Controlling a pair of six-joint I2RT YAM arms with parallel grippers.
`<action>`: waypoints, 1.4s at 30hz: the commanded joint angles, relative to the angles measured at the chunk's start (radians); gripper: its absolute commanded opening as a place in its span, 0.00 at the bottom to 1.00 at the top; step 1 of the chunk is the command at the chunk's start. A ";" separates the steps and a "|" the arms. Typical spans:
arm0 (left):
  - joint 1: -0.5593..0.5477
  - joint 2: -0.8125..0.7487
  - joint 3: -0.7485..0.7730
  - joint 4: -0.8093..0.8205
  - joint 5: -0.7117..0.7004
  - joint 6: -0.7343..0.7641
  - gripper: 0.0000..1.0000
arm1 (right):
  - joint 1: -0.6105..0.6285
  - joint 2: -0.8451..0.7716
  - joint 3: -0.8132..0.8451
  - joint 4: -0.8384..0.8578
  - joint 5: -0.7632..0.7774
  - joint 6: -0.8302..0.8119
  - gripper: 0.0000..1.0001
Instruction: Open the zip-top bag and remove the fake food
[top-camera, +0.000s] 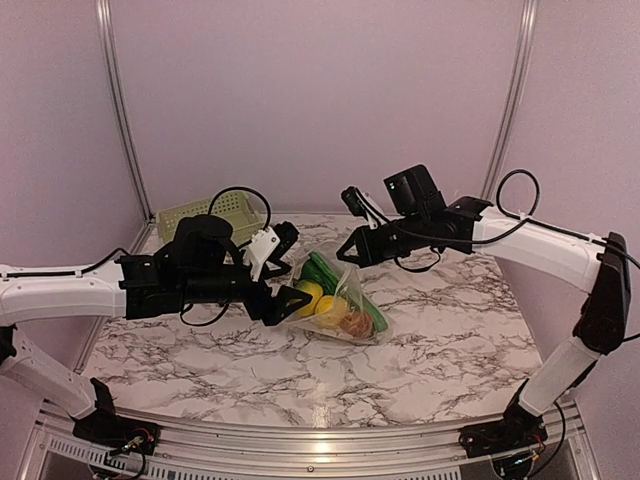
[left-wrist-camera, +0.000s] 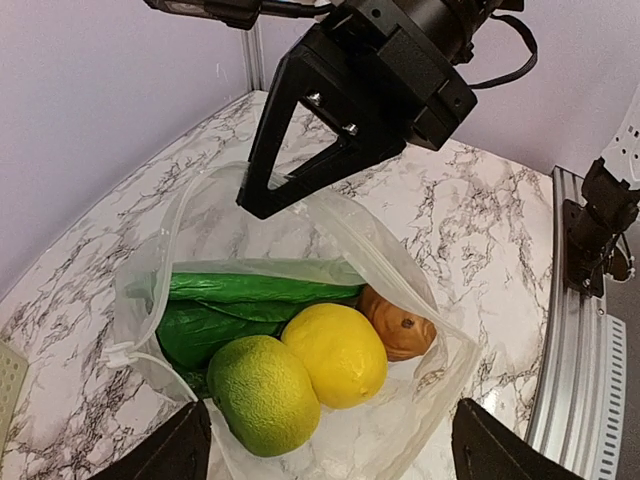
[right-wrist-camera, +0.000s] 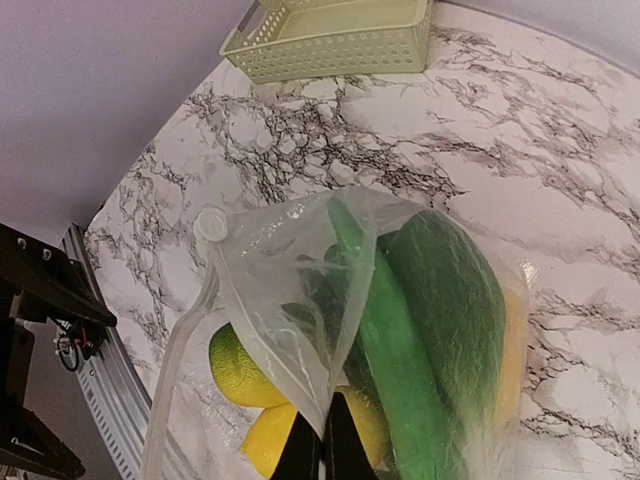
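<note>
The clear zip-top bag (top-camera: 345, 300) lies mid-table with its mouth open toward my left gripper. Inside are a lime-green fruit (left-wrist-camera: 263, 393), a yellow lemon (left-wrist-camera: 337, 353), an orange-brown piece (left-wrist-camera: 398, 325) and long green vegetables (left-wrist-camera: 240, 305). My left gripper (top-camera: 292, 300) is open, its fingers (left-wrist-camera: 180, 450) spread to either side of the bag's near edge (left-wrist-camera: 335, 445), touching nothing. My right gripper (top-camera: 350, 252) is shut on the bag's upper lip (right-wrist-camera: 325, 440) and holds it lifted. The right gripper also shows in the left wrist view (left-wrist-camera: 265, 200). The zipper slider (right-wrist-camera: 210, 222) sits at one corner.
A light green lattice basket (top-camera: 205, 215) stands at the back left, seen also in the right wrist view (right-wrist-camera: 335, 35). Purple walls close in the marble table (top-camera: 450, 340). An aluminium rail (top-camera: 300, 440) runs along the near edge.
</note>
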 joint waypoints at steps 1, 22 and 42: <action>-0.022 -0.006 -0.024 0.040 0.011 0.016 0.82 | 0.009 0.020 0.011 0.069 -0.038 0.022 0.00; -0.013 0.280 0.146 -0.109 -0.295 -0.030 0.59 | 0.019 0.019 0.051 0.049 -0.027 0.012 0.00; 0.012 0.425 0.209 -0.112 -0.242 -0.095 0.72 | 0.012 0.010 0.042 0.058 -0.045 0.022 0.00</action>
